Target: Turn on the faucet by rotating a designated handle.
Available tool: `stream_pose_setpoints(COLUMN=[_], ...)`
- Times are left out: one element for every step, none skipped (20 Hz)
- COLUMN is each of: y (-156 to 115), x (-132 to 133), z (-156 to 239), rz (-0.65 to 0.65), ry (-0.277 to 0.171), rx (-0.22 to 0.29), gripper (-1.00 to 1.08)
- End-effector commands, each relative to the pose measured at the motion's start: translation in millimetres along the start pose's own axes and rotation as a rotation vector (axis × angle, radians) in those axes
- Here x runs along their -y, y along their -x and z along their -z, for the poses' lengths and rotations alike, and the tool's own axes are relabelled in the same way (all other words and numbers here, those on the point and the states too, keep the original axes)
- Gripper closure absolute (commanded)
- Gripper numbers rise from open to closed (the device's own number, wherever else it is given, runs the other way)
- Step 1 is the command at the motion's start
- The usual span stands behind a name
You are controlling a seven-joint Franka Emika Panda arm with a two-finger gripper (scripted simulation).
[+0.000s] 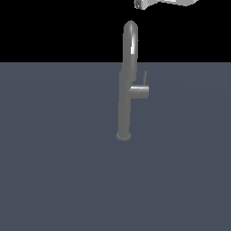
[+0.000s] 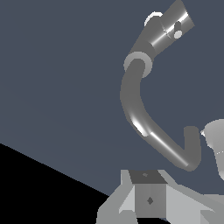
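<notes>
The faucet point(image 1: 124, 97) stands upright on the dark floor as a slim grey column with an arched spout on top. A short stub point(image 1: 140, 91) sticks out toward the exterior view's right, and the handle point(image 1: 145, 77), a thin dark lever, rises from it. My gripper point(image 1: 139, 4) hangs just above the spout's arch, cut off by the picture's edge. The wrist view looks down along the curved spout point(image 2: 144, 127), with the stub and the handle point(image 2: 178, 29) far beyond it. Grey gripper parts point(image 2: 148, 199) show close to the camera, and the jaws' gap is not readable.
The flat dark blue-grey floor point(image 1: 54, 158) spreads around the faucet's round base flange point(image 1: 123, 135). Black background lies behind it. No other objects show.
</notes>
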State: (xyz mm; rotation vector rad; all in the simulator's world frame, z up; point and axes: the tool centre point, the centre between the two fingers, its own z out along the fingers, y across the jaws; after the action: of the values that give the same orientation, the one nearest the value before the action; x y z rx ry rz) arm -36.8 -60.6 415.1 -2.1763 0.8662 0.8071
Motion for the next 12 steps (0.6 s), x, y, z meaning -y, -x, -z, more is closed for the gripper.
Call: stream_pose_setpoints(y=[-18, -25, -33, -40, -47, -55, -62, -69, -77, -84, -91, -98], x=[0, 0, 0, -1, -1, -2, -3, -4, -5, -6, -8, -9], z=[0, 0, -1, -1, -2, -3, -4, -6, -7, -9, -11, -13], rz=[-0.053, -0.074, -0.095, -0.117, -0.139, -0.161, -0.183, -0.205, -0.228, -0.25, -0.273, -0.295], ry=[-0.053, -0.074, -0.095, -0.116, -0.138, -0.16, -0.181, -0.203, -0.225, -0.247, -0.269, -0.291], rx=[0.052, 0.073, 0.094, 0.115, 0.137, 0.158, 0.18, 0.201, 0.223, 0.244, 0.266, 0.288], gripper=[1.08, 1.08, 1.08, 1.08, 1.08, 1.08, 1.08, 1.08, 1.08, 1.08, 1.08, 1.08])
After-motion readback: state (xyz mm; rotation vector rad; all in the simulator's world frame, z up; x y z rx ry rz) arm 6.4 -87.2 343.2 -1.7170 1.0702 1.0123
